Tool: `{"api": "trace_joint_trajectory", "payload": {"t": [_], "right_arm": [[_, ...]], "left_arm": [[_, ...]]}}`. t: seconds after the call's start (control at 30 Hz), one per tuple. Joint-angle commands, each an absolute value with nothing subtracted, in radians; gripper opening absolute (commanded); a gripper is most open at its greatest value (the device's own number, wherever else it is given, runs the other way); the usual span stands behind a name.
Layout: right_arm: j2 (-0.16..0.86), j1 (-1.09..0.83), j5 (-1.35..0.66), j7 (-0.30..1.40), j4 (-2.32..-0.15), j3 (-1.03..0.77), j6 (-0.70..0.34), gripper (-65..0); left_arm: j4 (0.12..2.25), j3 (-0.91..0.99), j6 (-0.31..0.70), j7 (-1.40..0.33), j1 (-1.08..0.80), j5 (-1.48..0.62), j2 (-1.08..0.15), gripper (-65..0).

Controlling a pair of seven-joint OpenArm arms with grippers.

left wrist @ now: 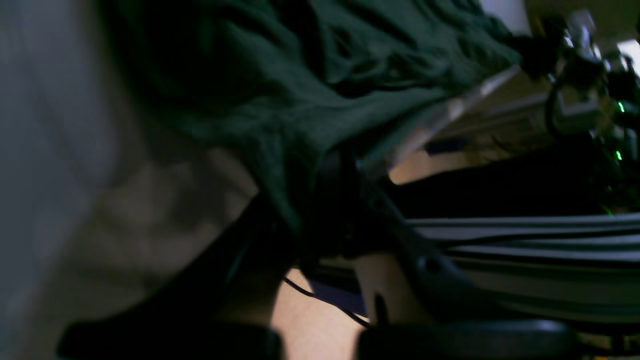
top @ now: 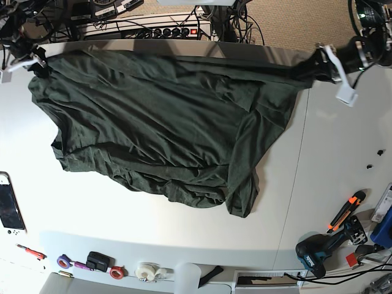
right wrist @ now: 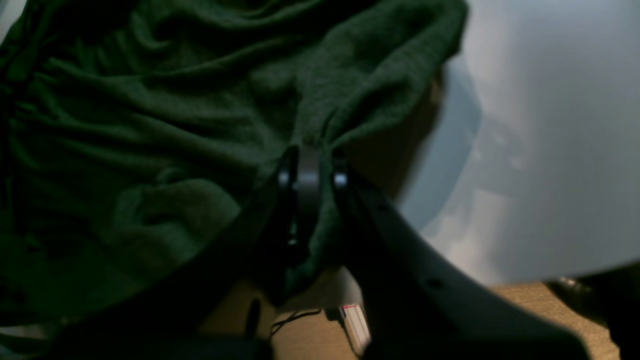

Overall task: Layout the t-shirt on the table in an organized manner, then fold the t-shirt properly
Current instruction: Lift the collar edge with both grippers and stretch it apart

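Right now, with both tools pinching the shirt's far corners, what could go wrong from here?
1. The t-shirt is stretched taut along the table's far edge between the left tool and the right tool; pulling further apart could slip a pinch.
2. The near part lies bunched and wrinkled, so lowering it now may trap those folds.
3. Each tool holds only a small bit of fabric, so a quick move could drop a corner.
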State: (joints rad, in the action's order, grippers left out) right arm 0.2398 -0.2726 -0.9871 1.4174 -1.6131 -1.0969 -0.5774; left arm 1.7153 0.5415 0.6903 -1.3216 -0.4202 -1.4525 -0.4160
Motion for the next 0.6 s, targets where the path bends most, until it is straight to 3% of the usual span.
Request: {"api": "trace_joint_trajectory", "payload": {"t": [0.0,0.47,0.57], "right_arm": [[0.263,-0.271,-1.01,1.396,-1.636,-1.111,-0.583,-65.0],[0.263,-0.215,-1.101,1.396,-1.636,-1.114,-0.584,-65.0],[0.263,-0.166,-1.078,1.396,-1.635,-1.114,-0.584,-65.0]], "left_arm": [[1.73,0.573,0.698,-1.31,-0.419,-1.484,-0.432,-65.0],[1.73,0.567,0.698,-1.198,-0.344,-1.477,-0.42,-65.0],[1.73,0.543,0.698,-1.124,-0.302,-1.362,-0.409,-65.0]]}}
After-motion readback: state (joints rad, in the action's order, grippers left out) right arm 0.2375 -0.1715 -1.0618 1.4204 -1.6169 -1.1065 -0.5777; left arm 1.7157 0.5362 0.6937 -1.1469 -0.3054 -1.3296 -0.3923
